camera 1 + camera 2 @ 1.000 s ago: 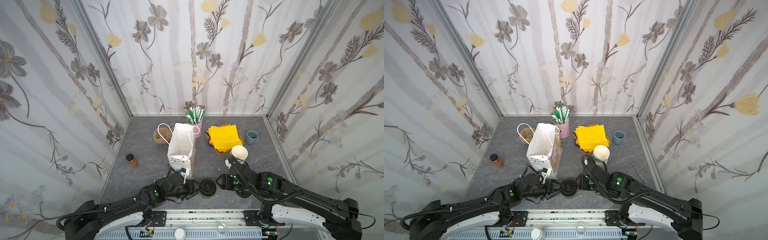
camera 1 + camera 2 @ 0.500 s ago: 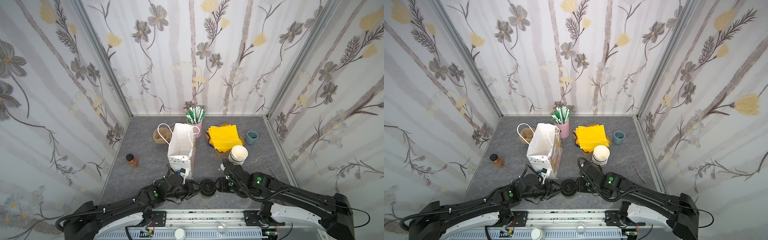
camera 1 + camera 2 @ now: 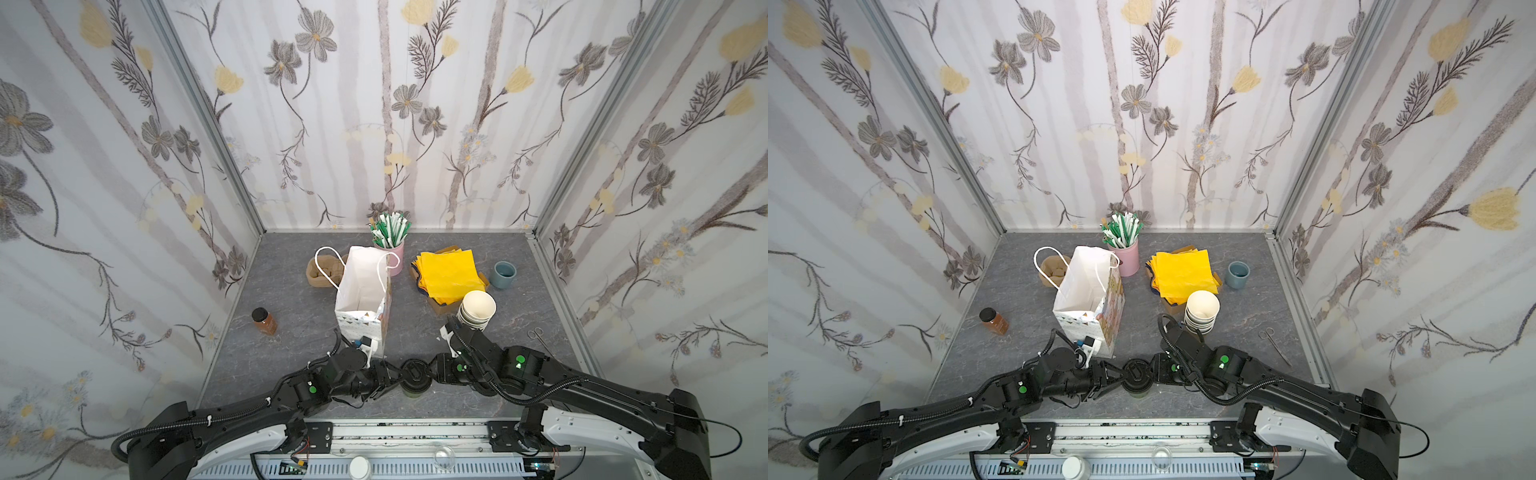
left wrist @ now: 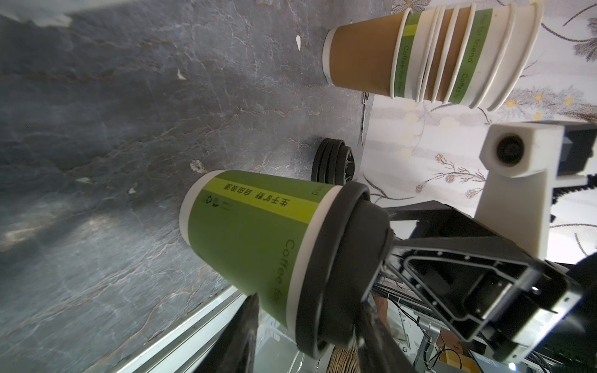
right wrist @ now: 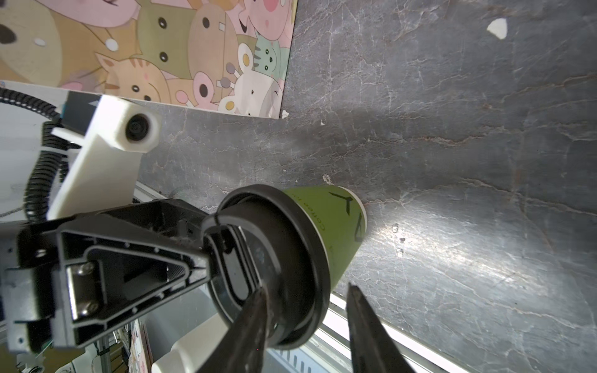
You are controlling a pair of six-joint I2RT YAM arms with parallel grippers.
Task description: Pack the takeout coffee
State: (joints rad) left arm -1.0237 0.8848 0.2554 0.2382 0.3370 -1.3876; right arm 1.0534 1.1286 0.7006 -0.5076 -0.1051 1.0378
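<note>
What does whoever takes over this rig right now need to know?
Left end effector: jaws part open at the lid of the takeout coffee; firm grip not confirmable.
Right end effector: same, from the opposite side.
Cup: upright on the table near the front edge, between both arms. Paper bag stands open farther back, on the left arm's side.
Done: lid is on.
Left: lift the cup into the bag.
</note>
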